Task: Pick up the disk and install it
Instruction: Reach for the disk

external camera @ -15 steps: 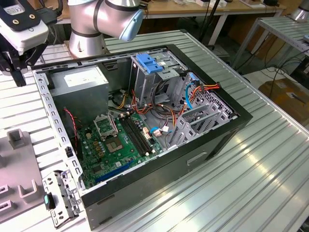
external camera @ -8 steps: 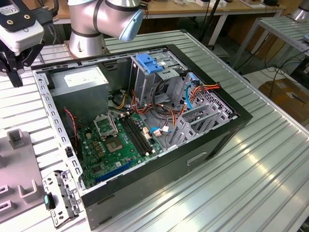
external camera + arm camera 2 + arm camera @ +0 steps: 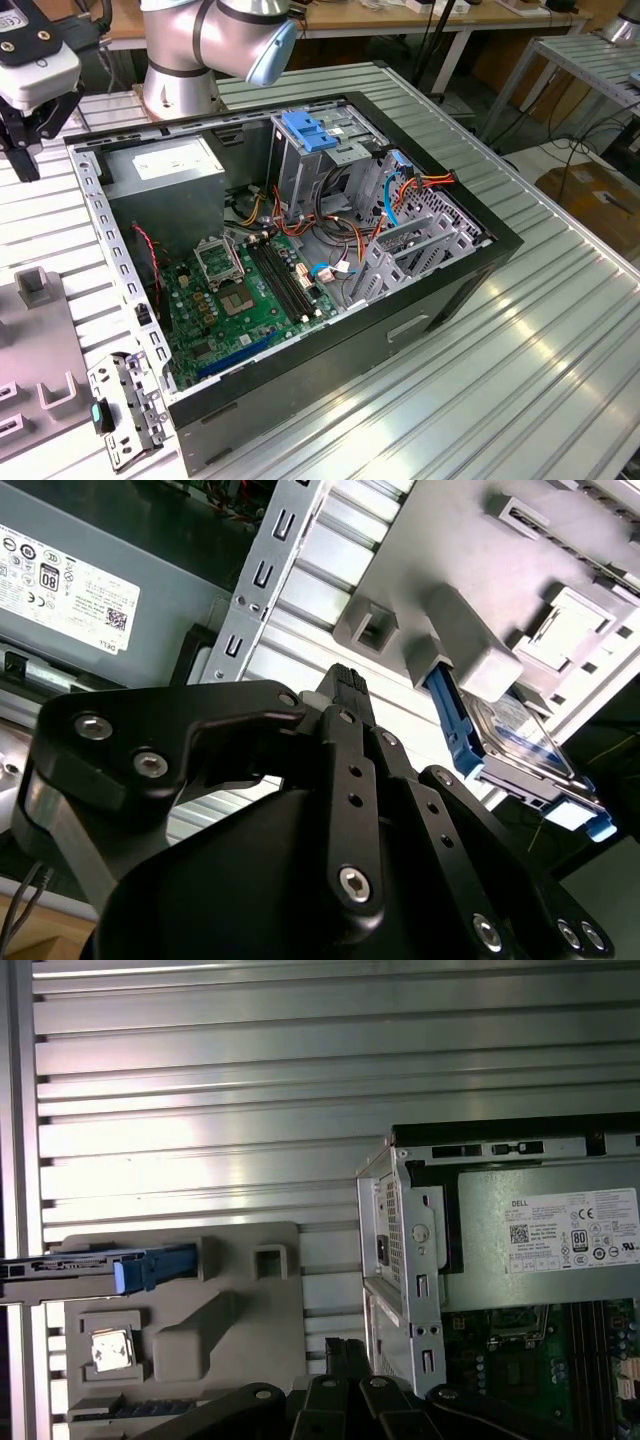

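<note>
Black claw (image 3: 345, 677) hangs closed, empty, near the disk (image 3: 515, 732).

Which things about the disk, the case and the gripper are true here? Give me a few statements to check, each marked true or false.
1. The disk sits on the grey holder. True.
2. The disk is already in the case. False: it is on the holder, outside the case.
3. The case is open, its green board showing. True.
4. The disk's frame is red. False: it is blue.
5. The gripper is down inside the case. False: it is outside the case, at the exterior view's left.
</note>
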`<action>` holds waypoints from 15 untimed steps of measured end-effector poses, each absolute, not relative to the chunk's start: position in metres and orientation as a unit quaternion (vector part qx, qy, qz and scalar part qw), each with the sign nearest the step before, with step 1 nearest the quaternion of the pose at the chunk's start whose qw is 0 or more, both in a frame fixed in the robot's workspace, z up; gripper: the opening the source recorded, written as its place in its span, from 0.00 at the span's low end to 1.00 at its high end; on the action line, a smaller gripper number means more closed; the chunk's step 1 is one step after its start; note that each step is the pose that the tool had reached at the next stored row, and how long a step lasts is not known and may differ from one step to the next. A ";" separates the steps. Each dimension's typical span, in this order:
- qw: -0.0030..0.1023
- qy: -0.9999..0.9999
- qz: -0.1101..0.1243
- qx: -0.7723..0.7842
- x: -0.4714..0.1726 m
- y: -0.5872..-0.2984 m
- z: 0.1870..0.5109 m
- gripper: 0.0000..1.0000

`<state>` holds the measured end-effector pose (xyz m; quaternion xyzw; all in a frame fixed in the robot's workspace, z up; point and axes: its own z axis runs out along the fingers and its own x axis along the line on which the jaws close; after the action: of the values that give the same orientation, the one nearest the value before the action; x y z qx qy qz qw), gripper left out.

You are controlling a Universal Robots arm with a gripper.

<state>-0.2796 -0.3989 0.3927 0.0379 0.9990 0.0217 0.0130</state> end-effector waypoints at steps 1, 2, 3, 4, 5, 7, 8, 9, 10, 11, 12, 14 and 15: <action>0.013 0.999 0.022 0.038 -0.281 -0.399 0.393 0.11; 0.013 0.999 0.022 0.038 -0.282 -0.399 0.393 0.11; 0.013 0.999 0.022 0.038 -0.283 -0.399 0.393 0.11; 0.013 0.999 0.022 0.038 -0.284 -0.399 0.393 0.11; 0.013 0.999 0.022 0.038 -0.284 -0.399 0.393 0.11; 0.013 0.999 0.022 0.038 -0.286 -0.399 0.393 0.11; 0.013 0.999 0.022 0.038 -0.287 -0.399 0.393 0.11; 0.013 0.999 0.022 0.038 -0.288 -0.399 0.393 0.11; 0.013 0.999 0.022 0.038 -0.288 -0.399 0.393 0.11; 0.013 0.999 0.022 0.038 -0.289 -0.399 0.393 0.11; 0.013 0.999 0.022 0.038 -0.290 -0.399 0.393 0.11; 0.013 0.999 0.022 0.038 -0.292 -0.399 0.393 0.11; 0.013 0.999 0.022 0.038 -0.292 -0.399 0.393 0.11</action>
<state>-0.2923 -0.3989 0.3926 0.0379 0.9990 0.0217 0.0130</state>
